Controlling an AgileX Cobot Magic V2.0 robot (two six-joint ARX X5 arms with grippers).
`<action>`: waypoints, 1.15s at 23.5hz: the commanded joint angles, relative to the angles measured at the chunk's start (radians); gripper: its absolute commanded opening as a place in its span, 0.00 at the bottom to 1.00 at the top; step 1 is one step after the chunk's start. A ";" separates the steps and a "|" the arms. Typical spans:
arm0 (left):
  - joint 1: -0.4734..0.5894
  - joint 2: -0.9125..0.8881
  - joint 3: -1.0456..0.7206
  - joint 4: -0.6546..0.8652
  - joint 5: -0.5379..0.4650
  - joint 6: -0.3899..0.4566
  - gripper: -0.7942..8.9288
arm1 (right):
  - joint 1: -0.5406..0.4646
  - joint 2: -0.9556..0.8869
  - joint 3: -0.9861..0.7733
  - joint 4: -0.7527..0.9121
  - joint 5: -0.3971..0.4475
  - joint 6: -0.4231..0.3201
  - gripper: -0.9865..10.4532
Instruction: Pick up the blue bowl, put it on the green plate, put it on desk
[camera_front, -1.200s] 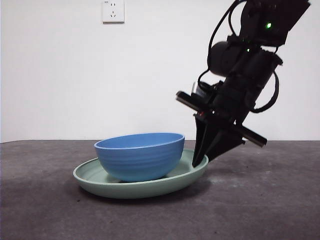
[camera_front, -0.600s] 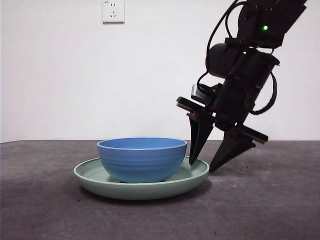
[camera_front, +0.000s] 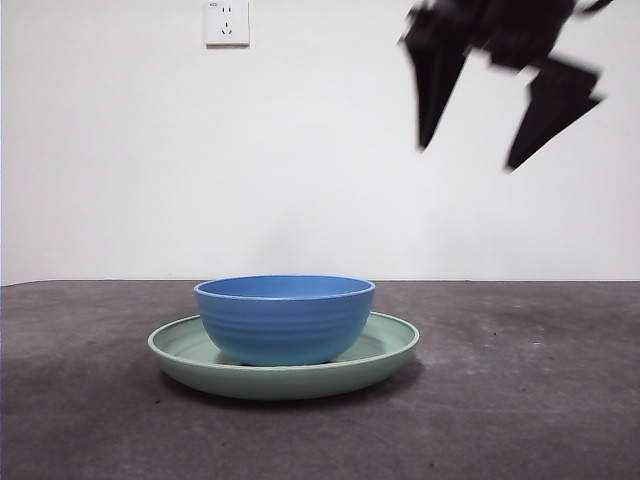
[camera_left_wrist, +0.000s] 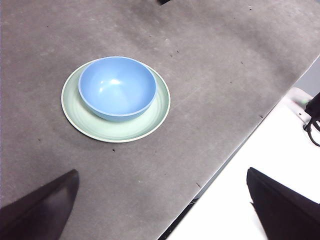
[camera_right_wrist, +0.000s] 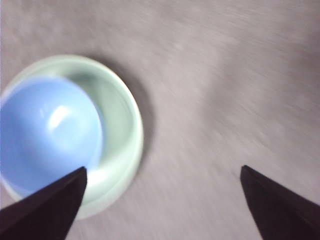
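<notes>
The blue bowl (camera_front: 285, 318) sits upright in the green plate (camera_front: 385, 352), and the plate rests flat on the desk (camera_front: 520, 400). My right gripper (camera_front: 470, 155) is open and empty, high above the plate's right side, blurred by motion. Its wrist view shows the bowl (camera_right_wrist: 47, 132) and the plate (camera_right_wrist: 122, 130) below it. My left gripper (camera_left_wrist: 162, 180) is open and empty, held high over the desk; its wrist view shows the bowl (camera_left_wrist: 116, 88) in the plate (camera_left_wrist: 150, 117) from well above.
A white wall with a socket (camera_front: 226, 22) stands behind the desk. The desk's edge (camera_left_wrist: 235, 150) borders a white floor area in the left wrist view.
My right gripper let go of the plate's right rim, opened, and rose high above it. The plate, tilted a second ago, now lies flat with the bowl in it.
</notes>
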 joint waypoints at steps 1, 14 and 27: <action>-0.008 0.004 0.008 0.010 0.002 -0.002 0.76 | 0.009 -0.080 0.019 -0.080 0.049 -0.038 0.58; -0.008 0.004 0.008 0.011 0.002 -0.002 0.76 | 0.134 -0.498 0.002 -0.432 -0.007 -0.042 0.62; -0.008 0.004 0.008 0.012 0.002 -0.001 0.76 | 0.166 -0.884 -0.290 -0.351 -0.024 0.039 0.62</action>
